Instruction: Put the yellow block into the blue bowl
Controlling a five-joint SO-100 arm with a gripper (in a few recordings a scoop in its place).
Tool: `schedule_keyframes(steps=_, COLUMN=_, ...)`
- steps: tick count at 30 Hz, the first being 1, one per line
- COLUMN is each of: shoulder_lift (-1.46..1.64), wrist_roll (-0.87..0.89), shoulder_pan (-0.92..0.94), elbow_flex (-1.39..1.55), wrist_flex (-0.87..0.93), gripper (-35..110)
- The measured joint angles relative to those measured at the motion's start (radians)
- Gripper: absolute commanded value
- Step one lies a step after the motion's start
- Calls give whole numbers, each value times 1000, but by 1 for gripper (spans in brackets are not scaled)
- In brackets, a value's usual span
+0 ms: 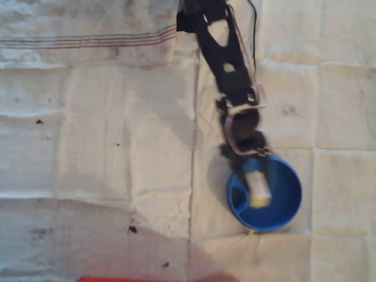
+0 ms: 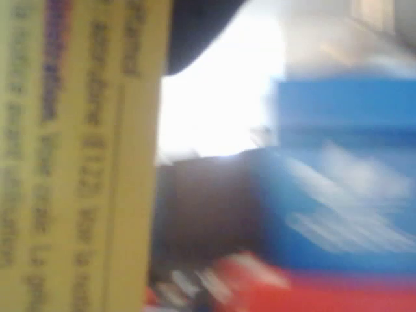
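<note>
The fingers cannot be made out clearly in either view, but they pinch the yellow block [image 1: 257, 187]. In the overhead view the black arm [image 1: 222, 50] reaches down from the top edge and slants toward the lower right, its cables running alongside, and the gripper [image 1: 251, 166] reaches past the upper rim of the blue bowl [image 1: 288, 202], over its inside. The block shows as a pale upright strip, whitish above and yellow at its lower end, lying within the bowl's outline at the gripper's end; it hangs above the bowl's floor. The bowl sits on a creased whitish cloth [image 1: 106, 147] with thin red and green stripes near the top left, and a red edge [image 1: 117, 279] shows at the bottom of the picture. The wrist view is heavily blurred: the yellow block [image 2: 78, 162] takes up the left side at very close range, with dark lines of print running along its length, something the overhead view does not reveal. To its right a straight-edged blue thing with white marks shows in the background, with a dark shape between them and a red patch along the bottom.
</note>
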Motion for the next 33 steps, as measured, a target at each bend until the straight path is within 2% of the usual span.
schedule_keyframes(steps=7, shoulder_lift=-61, wrist_roll=0, shoulder_pan=-26, elbow_flex=-54, wrist_flex=6, gripper=2)
schedule_keyframes(steps=15, shoulder_lift=-61, wrist_roll=0, shoulder_pan=-28, elbow_flex=-54, wrist_flex=6, gripper=23)
schedule_keyframes(steps=22, shoulder_lift=-61, wrist_roll=0, shoulder_pan=-28, elbow_flex=-55, wrist_flex=9, gripper=25)
schedule_keyframes(steps=26, shoulder_lift=-61, wrist_roll=0, shoulder_pan=-28, elbow_flex=-55, wrist_flex=9, gripper=19)
schedule_keyframes(steps=31, shoulder_lift=-41, wrist_roll=0, shoulder_pan=-28, elbow_flex=-55, wrist_flex=81, gripper=-3)
schedule_keyframes(steps=33, shoulder_lift=3, wrist_roll=0, shoulder_pan=-26, elbow_flex=-44, wrist_flex=133, gripper=0)
